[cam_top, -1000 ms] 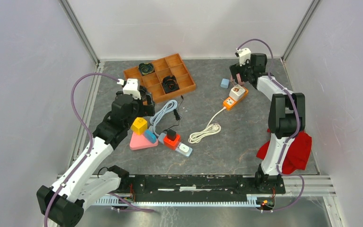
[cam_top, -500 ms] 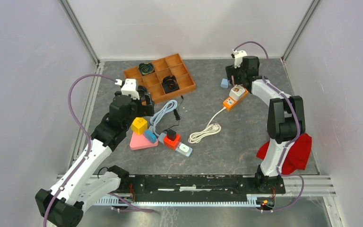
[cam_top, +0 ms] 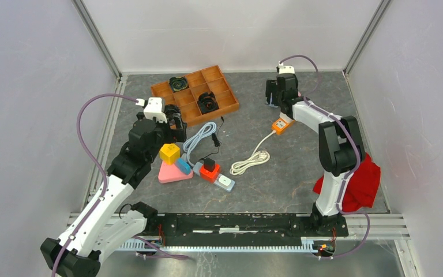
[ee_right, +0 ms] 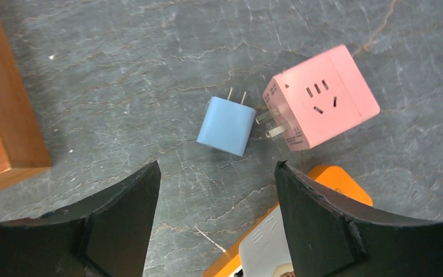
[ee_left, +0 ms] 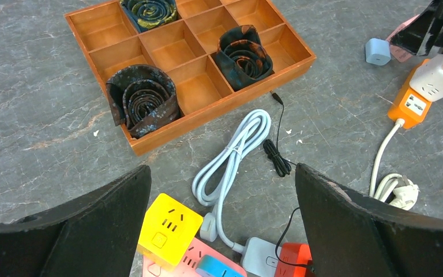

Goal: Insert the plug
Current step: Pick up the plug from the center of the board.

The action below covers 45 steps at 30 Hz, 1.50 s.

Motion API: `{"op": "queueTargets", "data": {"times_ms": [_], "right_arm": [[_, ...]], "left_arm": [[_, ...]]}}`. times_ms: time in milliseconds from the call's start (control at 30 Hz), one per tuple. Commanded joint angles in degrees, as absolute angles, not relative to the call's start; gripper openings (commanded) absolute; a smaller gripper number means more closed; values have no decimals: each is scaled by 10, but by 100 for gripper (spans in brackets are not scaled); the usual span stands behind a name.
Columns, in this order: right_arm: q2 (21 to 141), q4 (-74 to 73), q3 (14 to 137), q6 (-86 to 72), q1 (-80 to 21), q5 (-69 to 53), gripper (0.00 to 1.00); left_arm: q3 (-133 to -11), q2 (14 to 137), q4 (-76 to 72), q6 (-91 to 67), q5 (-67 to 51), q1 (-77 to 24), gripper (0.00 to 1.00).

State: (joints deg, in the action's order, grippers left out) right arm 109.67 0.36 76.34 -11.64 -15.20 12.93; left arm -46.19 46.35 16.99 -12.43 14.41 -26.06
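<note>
From above, the left gripper [cam_top: 175,122] hangs left of centre, just below the wooden tray [cam_top: 226,107], fingers spread and holding nothing. The right gripper [cam_top: 273,92] sits in the upper right, beside the orange power strip [cam_top: 281,124]. It hides the plug in this view, and I cannot tell from here how its fingers stand.

In the left wrist view, the wide-open left gripper [ee_left: 220,173] frames the tray [ee_left: 219,111], which holds three rolled ties. A coiled white cable [ee_left: 232,154] lies at centre and a yellow socket cube [ee_left: 169,231] at the bottom. The blue plug [ee_left: 376,51] lies on the table at the upper right, above the power strip [ee_left: 410,107].

In the right wrist view, the right gripper [ee_right: 216,167] has its fingers apart and nothing between them. The blue plug [ee_right: 226,125] lies flat at centre, prongs pointing up-frame. A pink socket cube [ee_right: 320,98] lies just to its right, its own prongs close to the plug. The power strip [ee_right: 330,176] shows at the lower right.
</note>
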Motion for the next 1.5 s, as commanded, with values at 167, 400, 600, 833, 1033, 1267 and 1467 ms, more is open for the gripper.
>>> {"op": "queueTargets", "data": {"times_ms": [167, 400, 600, 833, 1033, 1267, 1467], "right_arm": [[1152, 14, 791, -207, -161, 193, 78], [1199, 4, 837, -216, -161, 209, 77], [1243, -27, 883, -217, -163, 214, 76], [1261, -24, 890, -197, -165, 233, 71], [1251, 18, 871, -131, -165, 219, 49], [1160, 74, 783, -39, -168, 94, 35], [1078, 39, 744, 29, -180, -5, 32]], "left_arm": [[-458, 460, 143, -135, 133, -260, 100], [-458, 462, 141, -136, 131, -260, 100], [-457, 460, 142, -132, 143, -261, 100], [-459, 454, 145, -139, 160, -260, 100], [-452, 446, 136, -137, 152, -261, 99], [-453, 450, 135, -146, 136, -260, 96], [-433, 438, 100, -136, 89, -260, 93]]}}
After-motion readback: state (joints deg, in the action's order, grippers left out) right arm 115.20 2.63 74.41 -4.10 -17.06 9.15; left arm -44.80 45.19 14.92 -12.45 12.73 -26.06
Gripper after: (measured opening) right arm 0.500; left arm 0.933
